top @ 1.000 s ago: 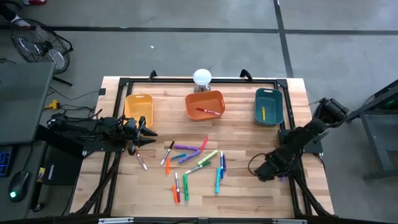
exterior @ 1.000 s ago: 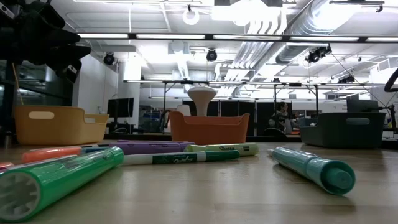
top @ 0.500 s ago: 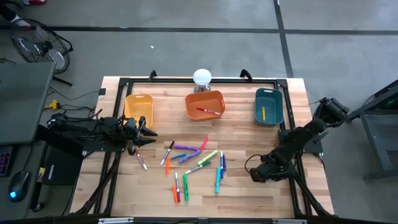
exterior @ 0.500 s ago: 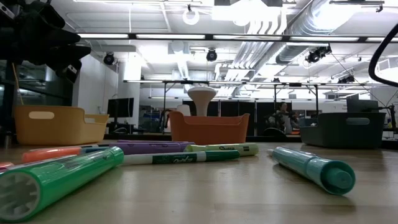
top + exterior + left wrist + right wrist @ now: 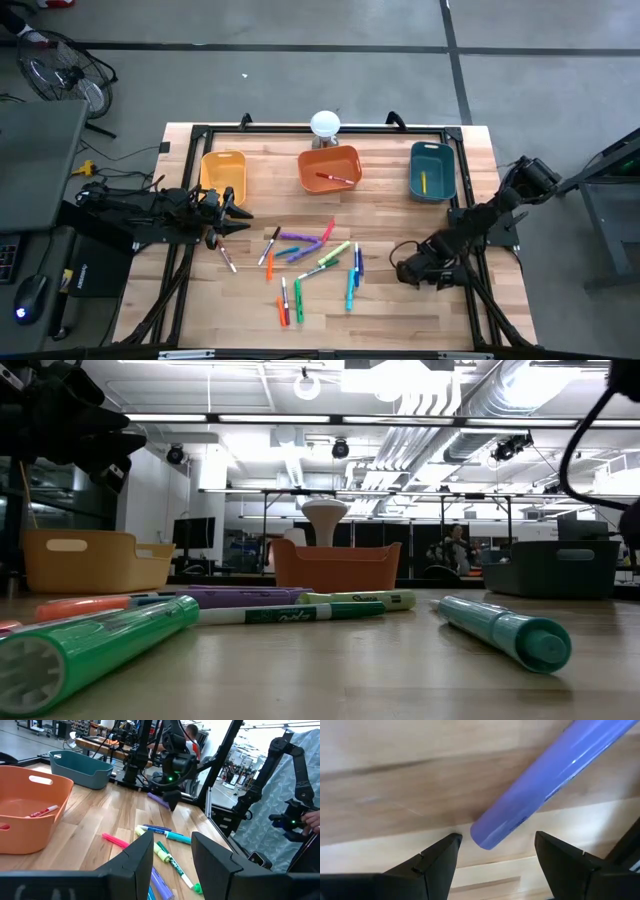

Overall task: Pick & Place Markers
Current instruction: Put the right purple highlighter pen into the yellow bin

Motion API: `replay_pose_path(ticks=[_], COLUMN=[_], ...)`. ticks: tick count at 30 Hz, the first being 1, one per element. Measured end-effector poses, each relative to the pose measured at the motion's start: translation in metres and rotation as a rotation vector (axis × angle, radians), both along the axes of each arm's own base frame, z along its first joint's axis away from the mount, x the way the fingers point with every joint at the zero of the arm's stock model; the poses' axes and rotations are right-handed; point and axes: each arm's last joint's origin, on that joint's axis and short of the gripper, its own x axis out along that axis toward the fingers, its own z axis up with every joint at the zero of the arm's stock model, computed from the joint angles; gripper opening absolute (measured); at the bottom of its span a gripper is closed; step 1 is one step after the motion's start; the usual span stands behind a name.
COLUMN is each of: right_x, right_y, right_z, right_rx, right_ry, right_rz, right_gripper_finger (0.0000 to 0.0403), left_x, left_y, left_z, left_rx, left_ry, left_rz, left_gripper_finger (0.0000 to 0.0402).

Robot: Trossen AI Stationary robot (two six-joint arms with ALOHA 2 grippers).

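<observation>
1. My work surface is a pale butcher-block table (image 5: 390, 215) inside a black frame, standing on a grey concrete floor.
2. Along its far edge sit three bins: a yellow bin (image 5: 222, 172), an orange bin (image 5: 329, 168) with a red marker (image 5: 336, 179) lying in it, and a teal bin (image 5: 432, 170) with a yellow marker (image 5: 423, 182) in it.
3. A white mushroom-shaped lamp (image 5: 325, 124) stands just behind the orange bin.
4. From table height I see a large workshop behind the bins, with ceiling strip lights, exposed ducts and a person (image 5: 453, 546) seated far off.
5. The loose markers (image 5: 310, 262) lie scattered mid-table: purple, pink, yellow-green, blue, teal, orange, red and green, several touching or crossing.
6. One white-bodied marker (image 5: 227, 259) lies apart, nearer my left side.
7. My left gripper (image 5: 240, 220) hangs over the table just in front of the yellow bin, its fingers (image 5: 131, 865) partly apart with nothing between them.
8. My right gripper (image 5: 405, 270) is low at the table's right part, near the teal and blue markers, fingers (image 5: 440, 857) spread wide.
9. A purple marker (image 5: 547, 785) lies on the wood in front of my right fingers, its blunt end pointing into the gap; I am not gripping it.
</observation>
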Motion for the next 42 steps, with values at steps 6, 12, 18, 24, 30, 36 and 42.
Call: replay_pose_path(ticks=[6, 12, 18, 24, 30, 36, 42], right_x=[0.004, 0.006, 0.008, 0.009, 0.008, 0.009, 0.012], right_y=[-0.014, -0.029, -0.045, -0.058, -0.066, -0.072, -0.074], right_z=[0.001, 0.001, 0.002, 0.002, 0.003, 0.003, 0.001], right_rx=[-0.045, -0.08, -0.104, -0.13, -0.154, -0.165, -0.172], right_ry=[0.03, 0.084, 0.132, 0.165, 0.195, 0.194, 0.171], right_rz=[-0.068, -0.136, -0.214, -0.274, -0.304, -0.327, -0.334], right_gripper_finger=[0.0256, 0.0255, 0.0256, 0.0255, 0.0254, 0.0235, 0.0191], left_x=[0.0, 0.0, 0.0, 0.0, 0.0, 0.0, 0.0], left_y=[0.0, 0.0, 0.0, 0.0, 0.0, 0.0, 0.0], left_z=[0.0, 0.0, 0.0, 0.0, 0.0, 0.0, 0.0], left_rx=[0.0, 0.0, 0.0, 0.0, 0.0, 0.0, 0.0], left_ry=[0.0, 0.0, 0.0, 0.0, 0.0, 0.0, 0.0], left_rz=[0.0, 0.0, 0.0, 0.0, 0.0, 0.0, 0.0], left_gripper_finger=[0.0131, 0.0131, 0.0131, 0.0131, 0.0131, 0.0131, 0.0131])
